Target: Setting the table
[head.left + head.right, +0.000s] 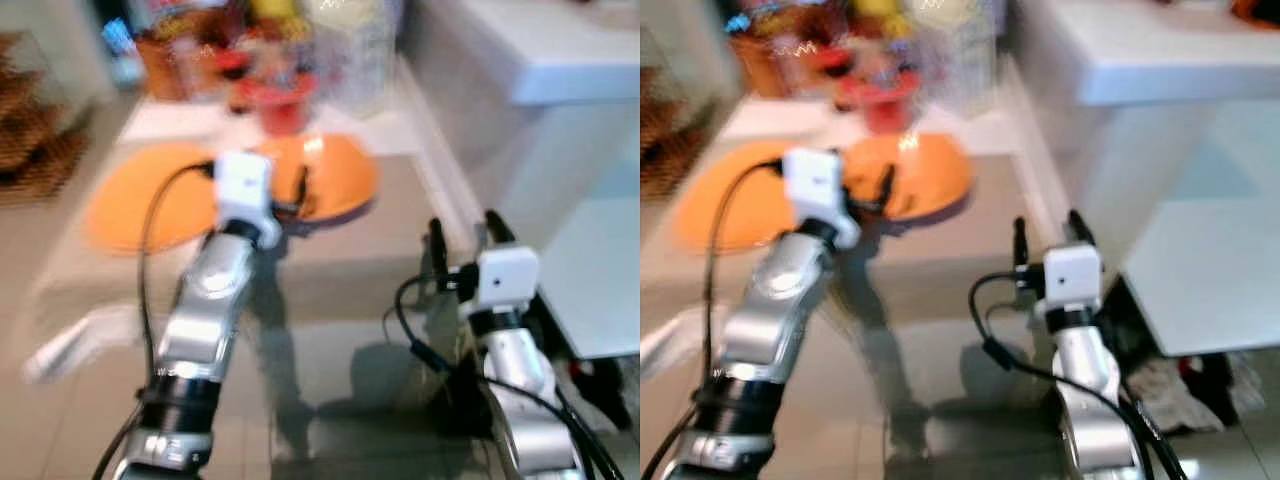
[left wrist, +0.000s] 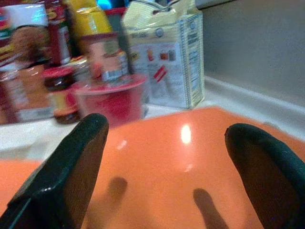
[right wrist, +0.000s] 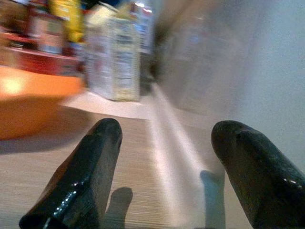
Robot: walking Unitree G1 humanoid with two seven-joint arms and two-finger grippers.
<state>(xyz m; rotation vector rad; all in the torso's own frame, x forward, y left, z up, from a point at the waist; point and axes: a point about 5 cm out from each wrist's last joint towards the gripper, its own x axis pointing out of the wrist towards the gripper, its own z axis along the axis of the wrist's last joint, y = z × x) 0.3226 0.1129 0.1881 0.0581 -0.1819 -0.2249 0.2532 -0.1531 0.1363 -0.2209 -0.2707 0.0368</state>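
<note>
An orange dish and an orange placemat lie on the table, the dish to the right and the placemat to the left. My left gripper (image 1: 300,192) hovers open just above the dish's near edge; the left wrist view shows that dish (image 2: 171,171) between the black fingers (image 2: 71,171). My right gripper (image 1: 465,240) is open over the bare wooden table top (image 3: 71,167) near the table's right edge, apart from the dish and the mat. Both eye views are blurred.
At the back of the table stand a red bowl (image 2: 112,98), jars (image 2: 59,88), a paper bag of food (image 2: 167,52) and other groceries. A white counter (image 1: 560,50) runs along the right. A wicker rack (image 1: 30,120) stands at the far left.
</note>
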